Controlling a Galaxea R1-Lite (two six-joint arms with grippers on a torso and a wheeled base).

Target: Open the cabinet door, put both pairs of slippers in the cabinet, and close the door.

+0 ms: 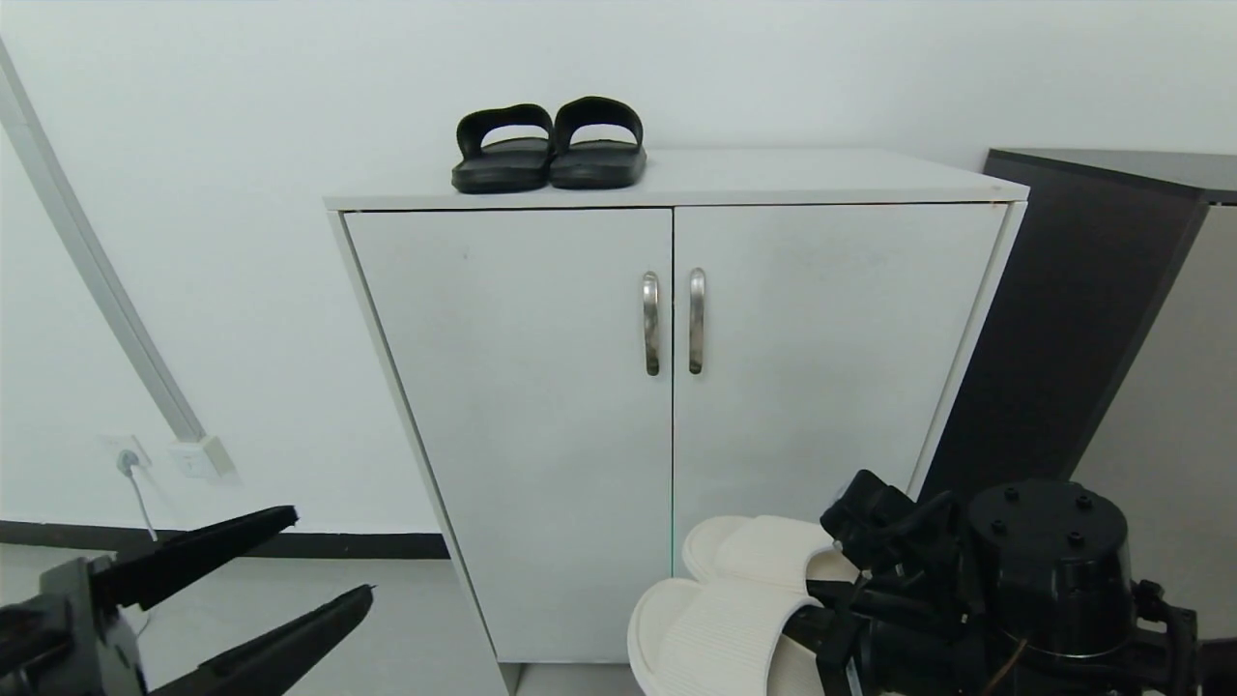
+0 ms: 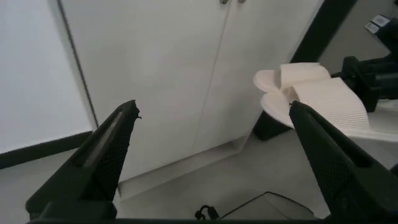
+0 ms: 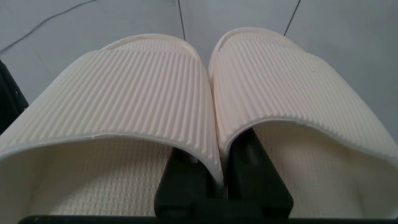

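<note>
Holding white slippers (image 1: 734, 599) in R gripper (image 1: 850, 594), low right, before shut cabinet doors (image 1: 522, 406); L gripper (image 1: 333, 551) spread wide, low left; black pair (image 1: 548, 145) atop. Door step first: next prob. L onto handle (image 1: 651, 324), pull.

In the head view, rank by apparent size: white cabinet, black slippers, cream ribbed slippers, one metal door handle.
1. White two-door cabinet
2. Cream ribbed slipper pair looks bigger than black slipper pair, but it is nearer the camera, so unsure
3. Silver metal door handle
</note>
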